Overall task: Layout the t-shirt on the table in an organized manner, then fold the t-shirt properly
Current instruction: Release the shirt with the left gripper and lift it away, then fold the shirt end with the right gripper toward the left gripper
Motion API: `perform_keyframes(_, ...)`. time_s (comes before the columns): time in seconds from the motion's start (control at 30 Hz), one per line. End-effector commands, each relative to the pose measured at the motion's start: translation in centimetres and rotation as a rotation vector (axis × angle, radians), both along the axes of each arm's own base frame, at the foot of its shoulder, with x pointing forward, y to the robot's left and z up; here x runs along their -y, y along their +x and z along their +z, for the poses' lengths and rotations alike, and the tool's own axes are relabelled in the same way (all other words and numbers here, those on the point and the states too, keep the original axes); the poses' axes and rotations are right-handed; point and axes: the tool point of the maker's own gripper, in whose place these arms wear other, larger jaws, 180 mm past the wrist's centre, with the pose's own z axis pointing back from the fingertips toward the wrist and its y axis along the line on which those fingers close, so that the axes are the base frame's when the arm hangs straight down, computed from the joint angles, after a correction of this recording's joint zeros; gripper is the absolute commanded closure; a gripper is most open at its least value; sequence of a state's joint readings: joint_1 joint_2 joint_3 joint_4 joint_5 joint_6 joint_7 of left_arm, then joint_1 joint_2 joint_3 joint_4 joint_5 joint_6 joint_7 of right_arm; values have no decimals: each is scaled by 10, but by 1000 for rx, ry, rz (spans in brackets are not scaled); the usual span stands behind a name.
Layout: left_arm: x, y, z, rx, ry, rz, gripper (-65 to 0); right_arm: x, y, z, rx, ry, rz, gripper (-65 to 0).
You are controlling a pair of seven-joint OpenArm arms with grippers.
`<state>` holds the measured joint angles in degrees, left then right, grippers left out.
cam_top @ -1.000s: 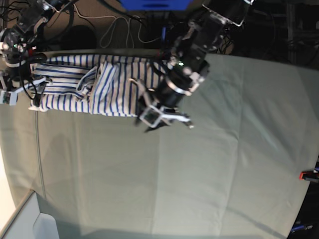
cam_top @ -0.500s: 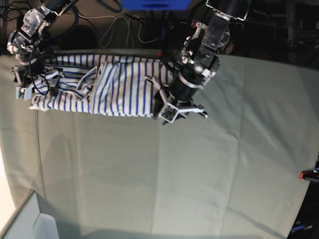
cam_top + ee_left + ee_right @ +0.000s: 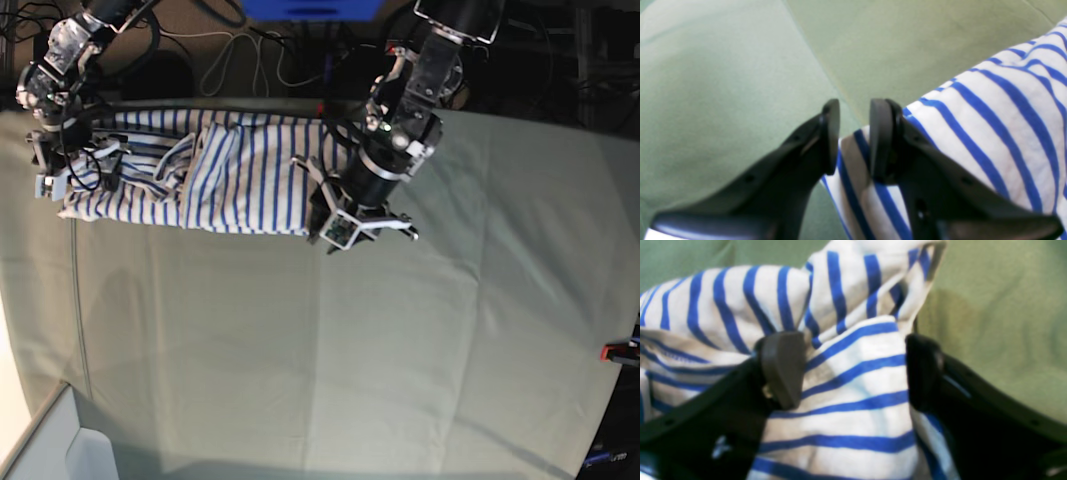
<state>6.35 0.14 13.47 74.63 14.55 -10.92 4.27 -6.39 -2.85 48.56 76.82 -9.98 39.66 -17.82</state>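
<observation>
The t-shirt (image 3: 240, 170) lies as a long striped band along the far left part of the table (image 3: 400, 350). My left gripper (image 3: 322, 222) is at the band's right end. In the left wrist view the left gripper (image 3: 853, 136) has its jaws a narrow gap apart, with the t-shirt (image 3: 990, 116) edge lying just under and between them. My right gripper (image 3: 72, 165) is over the band's left end. In the right wrist view the right gripper (image 3: 853, 373) is wide open and straddles a bunched fold of the t-shirt (image 3: 846, 426).
A red clamp (image 3: 620, 352) sits at the table's right edge. Cables (image 3: 240, 50) and a blue object (image 3: 310, 8) lie behind the far edge. A pale bin corner (image 3: 60, 440) is at the bottom left. Bare table cloth (image 3: 740, 66) lies beside the shirt.
The left gripper moved down and right onto the shirt's right end and narrowed its jaws. The right gripper moved down onto the shirt's left end. Little moved in the last half second.
</observation>
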Motion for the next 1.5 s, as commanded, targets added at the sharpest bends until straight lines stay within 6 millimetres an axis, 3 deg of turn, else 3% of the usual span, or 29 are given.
perform_keyframes(0.0,5,9,19,58,-34,0,-153,-1,7,6,15,-5,19,-344)
perform_keyframes(0.1,5,15,34,96,-44,2,-153,-14,12,1,-24,4,72,-198)
perform_keyframes(0.2,5,20,52,142,-58,7,-153,-17,13,2,-34,-1,87,-30)
perform_keyframes(0.23,5,21,57,153,-60,7,-153,-17,14,4,-32,-6,87,0)
perform_keyframes(0.4,-18,20,58,159,-46,58,-153,-7,17,30,13,-79,92,0)
perform_keyframes(0.53,-47,17,49,138,-24,126,-153,-9,20,66,85,-152,92,0)
perform_keyframes(0.67,-69,11,39,110,-7,182,-153,-23,16,99,146,-210,102,0)
perform_keyframes(0.8,-75,3,32,91,-2,199,-153,-47,17,124,181,-260,196,0)
perform_keyframes(0.9,-84,1,34,93,4,220,-153,-75,12,131,187,-263,289,0)
perform_keyframes(1.07,-94,-6,41,105,7,245,-153,-114,5,121,170,-207,394,0)
perform_keyframes(1.23,-128,-14,45,113,37,327,-153,-145,7,120,186,-163,469,0)
perform_keyframes(1.47,-190,-34,36,80,106,469,-153,-211,13,124,237,-65,619,0)
